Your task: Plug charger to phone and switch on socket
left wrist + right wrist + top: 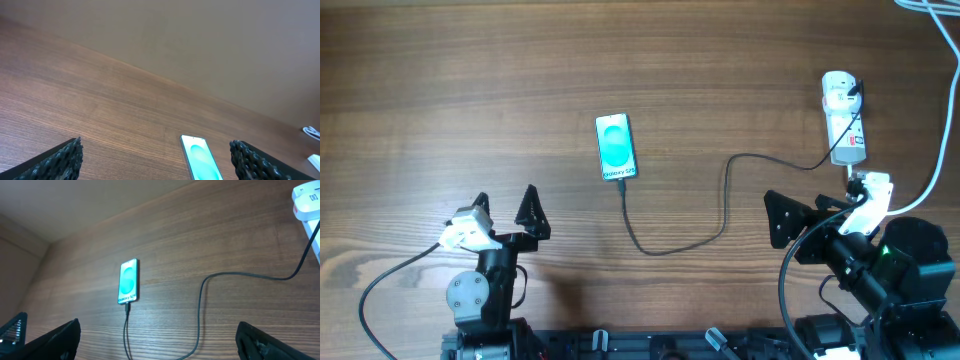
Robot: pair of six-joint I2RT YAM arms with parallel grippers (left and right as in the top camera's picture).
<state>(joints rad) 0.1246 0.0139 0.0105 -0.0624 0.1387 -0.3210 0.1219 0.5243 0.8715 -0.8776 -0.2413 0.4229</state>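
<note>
The phone (615, 147) lies flat mid-table, turquoise screen up, white band at its near end. It also shows in the left wrist view (201, 158) and the right wrist view (128, 281). The charger (724, 205), a thin black cable, has its plug tip in the phone's near end (128, 307) and curves right to the socket (843, 118), a white power strip at the far right (306, 200). My left gripper (505, 207) is open and empty, near-left of the phone. My right gripper (810, 214) is open and empty, just near of the socket.
A thick white lead (942, 120) runs from the top right corner down the table's right edge toward the right arm. The socket's black plug (857, 92) sits at its far end. A wall rises behind the table (200, 35).
</note>
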